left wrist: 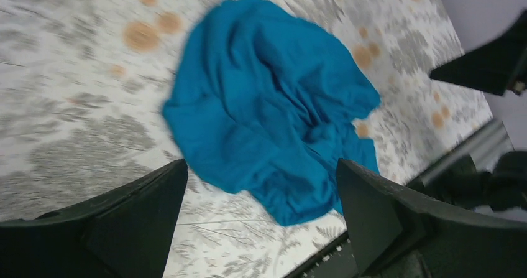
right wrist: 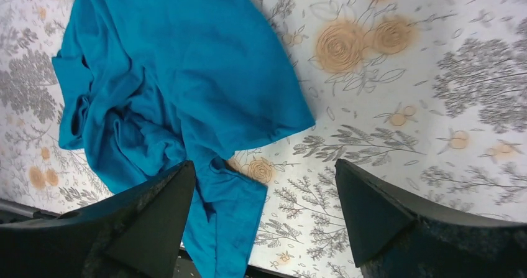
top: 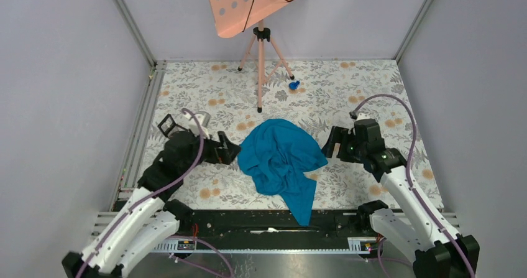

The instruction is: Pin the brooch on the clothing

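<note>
The clothing (top: 281, 160), a teal-blue T-shirt, lies crumpled in the middle of the floral table, one end hanging over the near edge. It also shows in the left wrist view (left wrist: 267, 110) and the right wrist view (right wrist: 168, 85). My left gripper (top: 229, 148) is open and empty just left of the shirt. My right gripper (top: 330, 143) is open and empty just right of it. In both wrist views the jaws stand wide apart with nothing between them. The brooch is not in view.
A pink perforated stand on a tripod (top: 261, 48) stands at the back centre. A tiny bright-blue lump (top: 293, 85) lies to its right. A black square frame (top: 168, 125) sits by the left arm. A black rail (top: 273, 225) runs along the near edge.
</note>
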